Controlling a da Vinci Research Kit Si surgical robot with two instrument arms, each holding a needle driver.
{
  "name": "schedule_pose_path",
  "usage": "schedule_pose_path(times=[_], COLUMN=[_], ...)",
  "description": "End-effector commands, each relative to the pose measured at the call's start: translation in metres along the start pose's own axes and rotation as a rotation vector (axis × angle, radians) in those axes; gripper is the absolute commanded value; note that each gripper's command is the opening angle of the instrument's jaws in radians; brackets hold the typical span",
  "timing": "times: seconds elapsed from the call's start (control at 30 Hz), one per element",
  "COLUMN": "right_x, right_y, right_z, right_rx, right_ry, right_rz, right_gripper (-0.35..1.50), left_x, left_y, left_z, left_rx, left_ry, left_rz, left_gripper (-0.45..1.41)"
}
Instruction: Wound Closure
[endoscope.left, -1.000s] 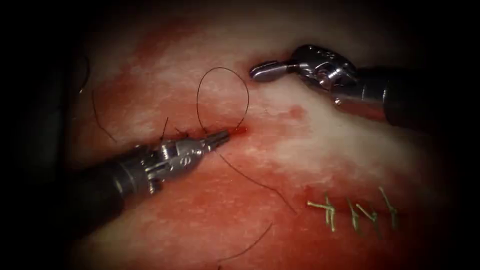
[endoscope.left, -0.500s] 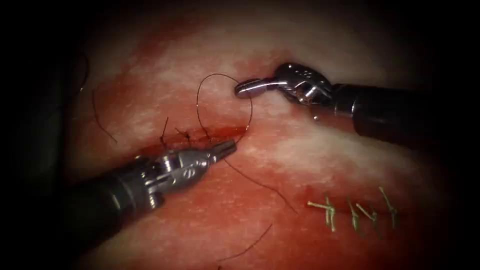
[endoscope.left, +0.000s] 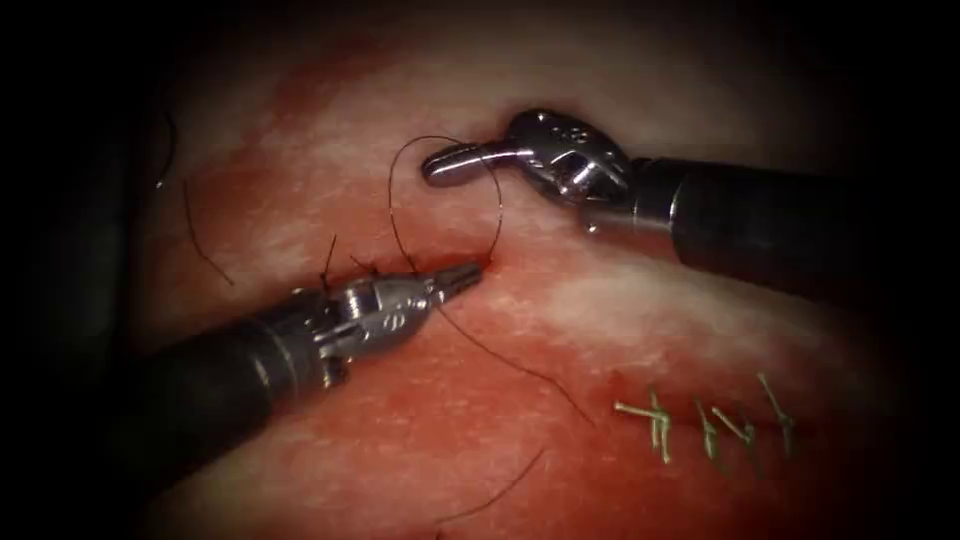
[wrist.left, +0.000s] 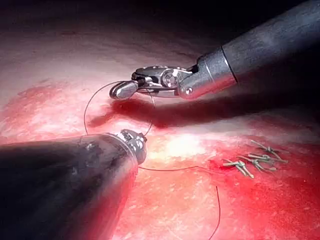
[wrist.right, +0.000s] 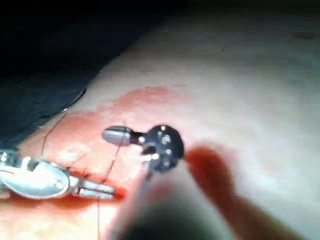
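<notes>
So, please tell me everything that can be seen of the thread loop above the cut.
The thread loop is thin, dark and slack, an upright oval over the pale tissue. Both its ends come down to the cut beside the left tool, whose shut jaws meet the thread there. The right tool, jaws shut, lies across the loop's top.

thread (endoscope.left: 396, 205) | dark loop (thin) standing above cut (endoscope.left: 400, 270) | tissue (endoscope.left: 700, 300) red-stained
</notes>
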Motion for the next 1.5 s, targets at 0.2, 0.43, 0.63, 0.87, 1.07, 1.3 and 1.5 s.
schedule_pose_path(times=[0.2, 0.43, 0.63, 0.87, 1.07, 1.3, 1.5], right_x=[0.0002, -0.0002, -0.0010, -0.0012, -0.0010, -0.0012, -0.0020], right_y=[-0.0007, -0.0019, -0.0029, -0.0040, -0.0040, -0.0042, -0.0049], right_z=[0.0023, 0.0027, 0.0031, 0.0033, 0.0032, 0.0033, 0.0035], right_rx=[0.071, 0.131, 0.181, 0.244, 0.271, 0.208, 0.227], right_ry=[-0.003, -0.040, -0.082, -0.183, -0.304, -0.508, -0.655], right_rz=[0.026, 0.028, 0.037, 0.041, 0.101, 0.246, 0.299], right_gripper=[-0.35, -0.35, -0.32, -0.20, 0.07, 0.64, 0.62], left_x=[-0.0007, -0.0013, -0.0015, -0.0019, -0.0020, -0.0019, -0.0019], left_y=[-0.0010, -0.0020, -0.0025, -0.0035, -0.0035, -0.0033, -0.0032], left_z=[0.0016, 0.0027, 0.0029, 0.0024, 0.0020, 0.0018, 0.0018], left_rx=[-0.005, -0.009, -0.012, -0.016, -0.019, -0.020, -0.019], left_ry=[0.007, 0.012, 0.013, 0.009, 0.002, -0.010, -0.023], left_rz=[0.004, 0.005, 0.005, 0.004, 0.011, 0.024, 0.025], left_gripper=[-0.45, -0.45, -0.45, -0.45, -0.45, -0.45, -0.45])
